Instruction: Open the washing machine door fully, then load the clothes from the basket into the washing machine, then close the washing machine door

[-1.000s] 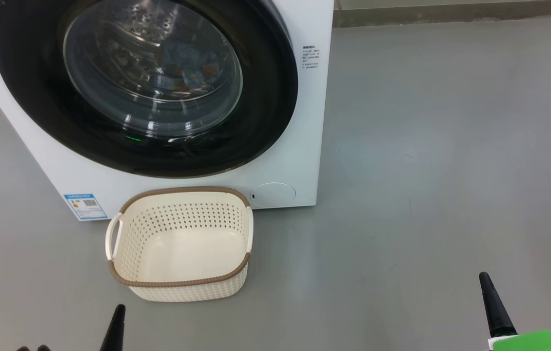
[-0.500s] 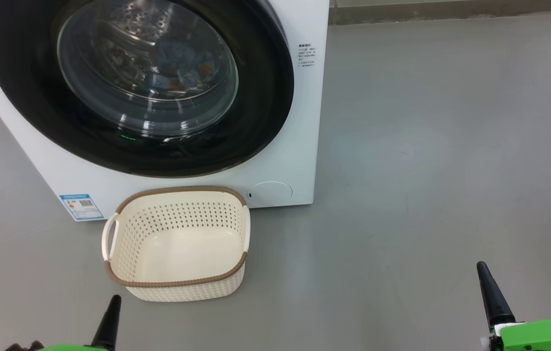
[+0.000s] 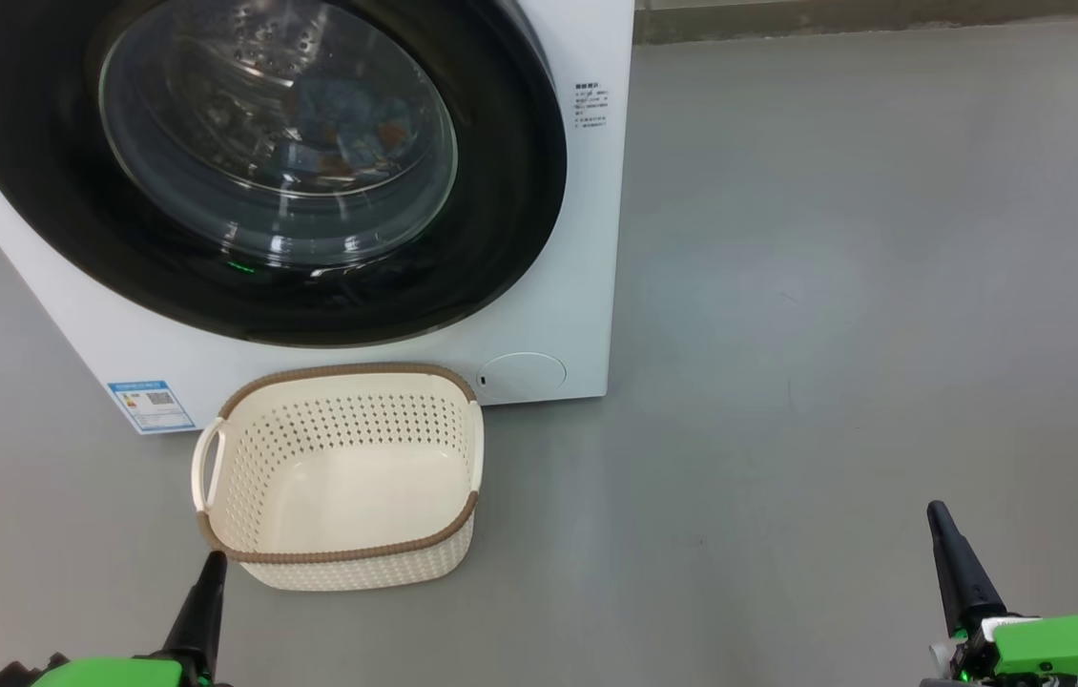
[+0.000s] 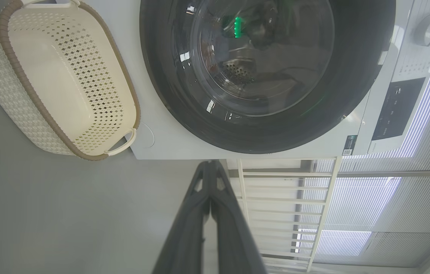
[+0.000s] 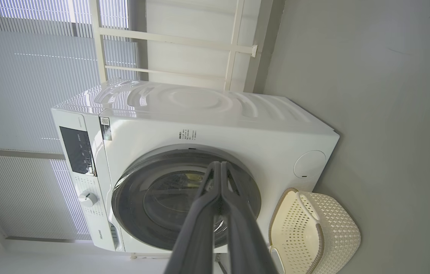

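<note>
The washing machine (image 3: pixel 587 286) stands at the upper left with its round black washing machine door (image 3: pixel 510 239) shut against the front. Through the glass I see the clothes (image 3: pixel 348 119), blue fabric with orange-brown marks, lying in the steel drum. The cream basket (image 3: pixel 339 563) sits on the floor against the machine's front and has nothing in it. My left gripper (image 3: pixel 211 570) is shut, low and just short of the basket's near left corner. My right gripper (image 3: pixel 938 522) is shut too, far off to the right over bare floor. Each wrist view shows its fingers (image 4: pixel 210 169) (image 5: pixel 220 169) pressed together, holding nothing.
Grey floor (image 3: pixel 835 286) spreads wide to the right of the machine. A round service flap (image 3: pixel 522 375) and a blue label sticker (image 3: pixel 150 405) sit low on the machine's front. A pale frame and window blinds (image 5: pixel 28 76) stand behind the machine.
The head camera has shifted, sliding machine and basket a little left in the picture. Both grippers have come up into view, with more of their green wrists showing. Both stay shut.
</note>
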